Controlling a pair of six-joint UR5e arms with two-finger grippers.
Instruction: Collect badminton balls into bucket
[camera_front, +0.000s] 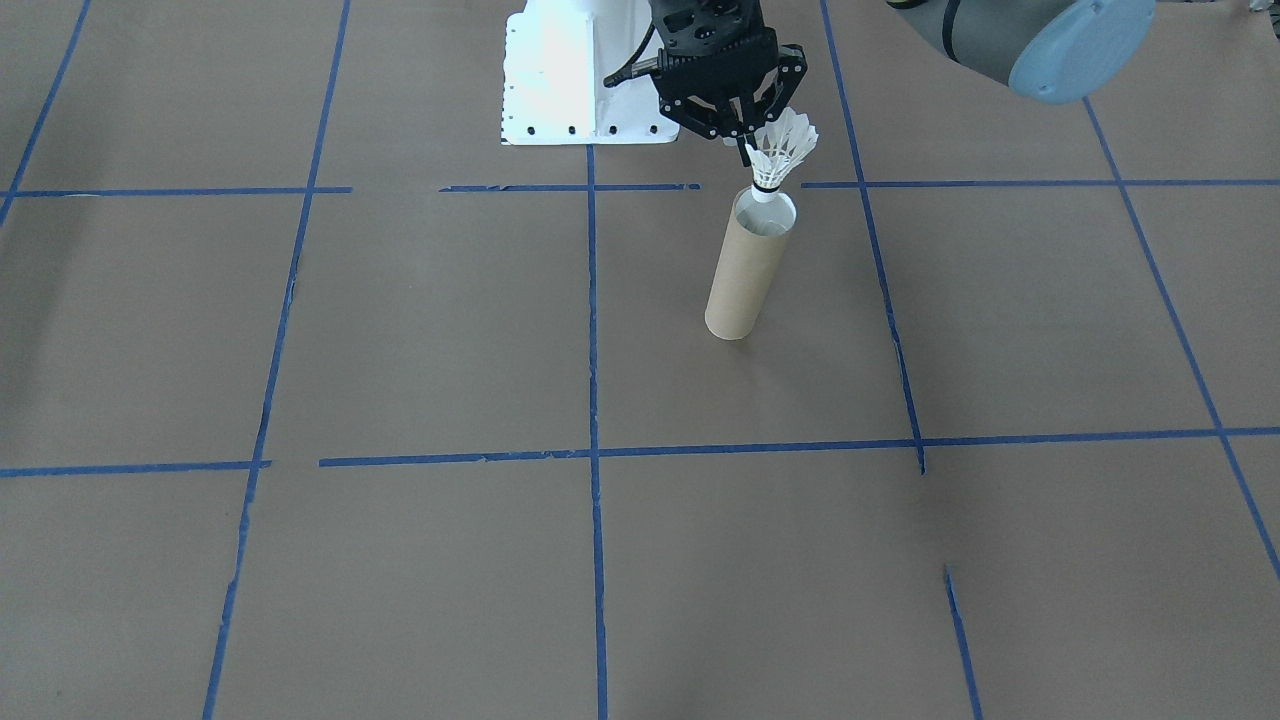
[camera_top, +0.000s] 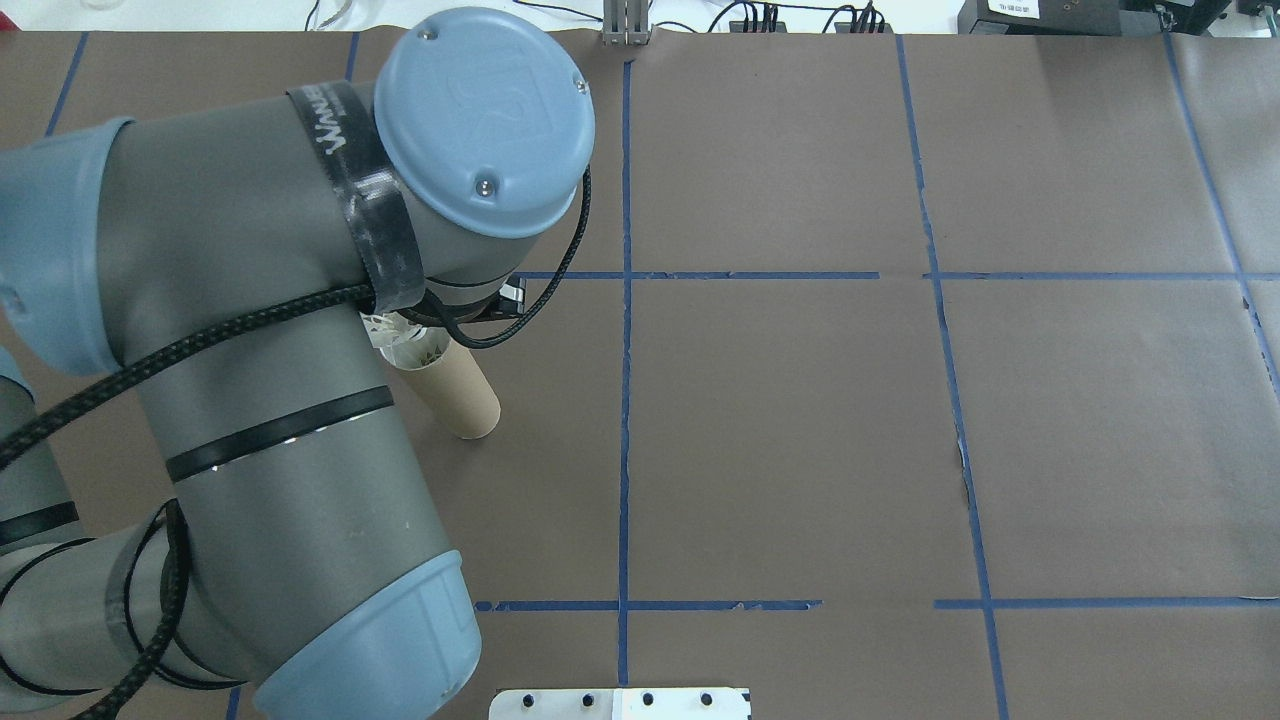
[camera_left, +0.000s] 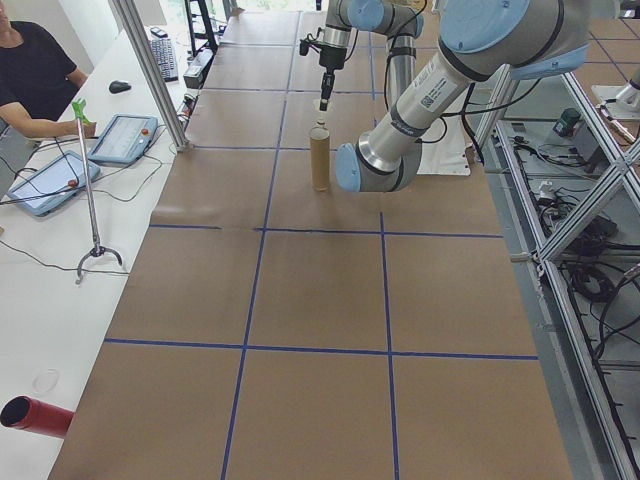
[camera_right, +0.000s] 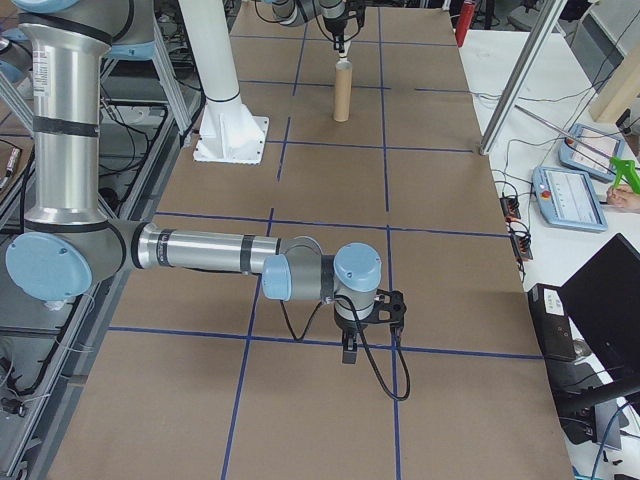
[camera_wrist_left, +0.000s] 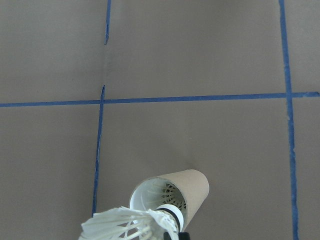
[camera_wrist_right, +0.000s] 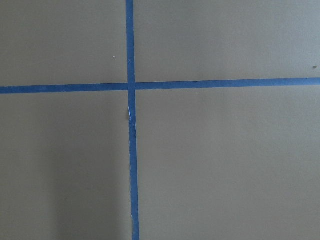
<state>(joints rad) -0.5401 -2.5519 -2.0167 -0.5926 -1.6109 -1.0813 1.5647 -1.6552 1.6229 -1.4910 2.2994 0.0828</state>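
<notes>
Drop step, I reckon; my left gripper (camera_front: 745, 135) pinches the shuttlecock (camera_front: 782, 150) by its feathers, cork at the cardboard tube (camera_front: 747, 266) mouth; next, centre and release; right gripper (camera_right: 364, 318) idle, jaws unclear.
</notes>
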